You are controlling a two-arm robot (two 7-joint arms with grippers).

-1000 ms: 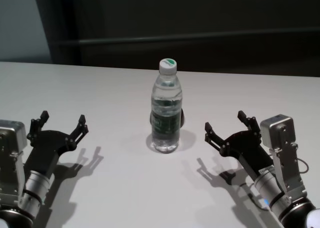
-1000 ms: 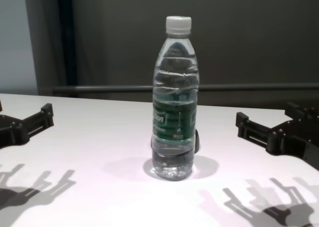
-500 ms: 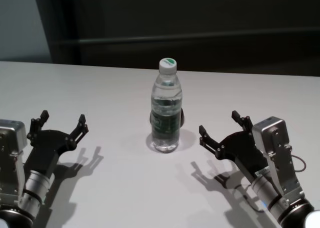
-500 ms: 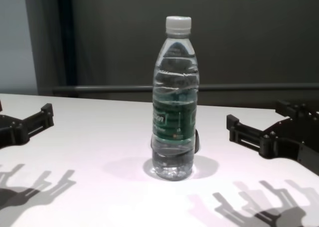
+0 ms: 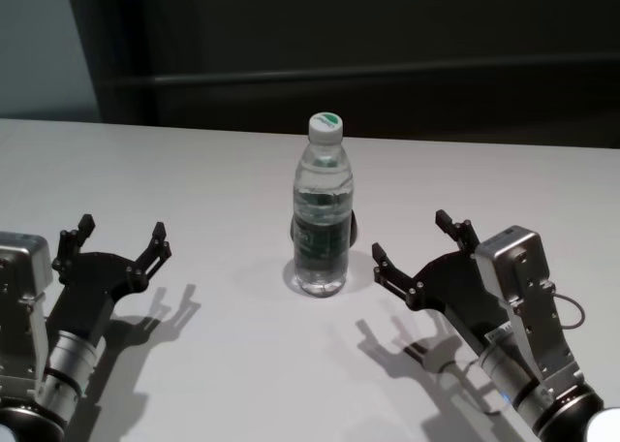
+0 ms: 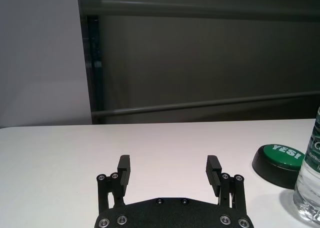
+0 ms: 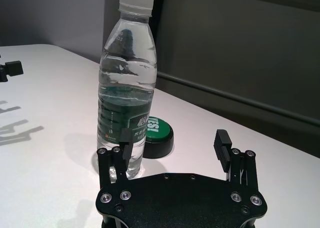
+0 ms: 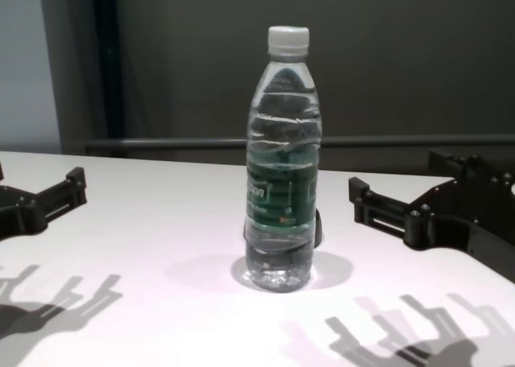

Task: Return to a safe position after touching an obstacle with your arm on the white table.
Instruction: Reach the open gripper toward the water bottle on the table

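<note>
One bottle point(image 5: 321, 214) upright mid-table point(image 5: 194, 171); one green-topped disc point(image 7: 156, 133) just behind it. Two claws, both open and empty: right claw point(image 5: 417, 252) near the bottle's right, left claw point(image 5: 114, 240) well apart.

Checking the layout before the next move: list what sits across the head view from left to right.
left gripper, open and parked over the white table → water bottle, upright → right gripper, open, close beside the bottle without touching it.
</note>
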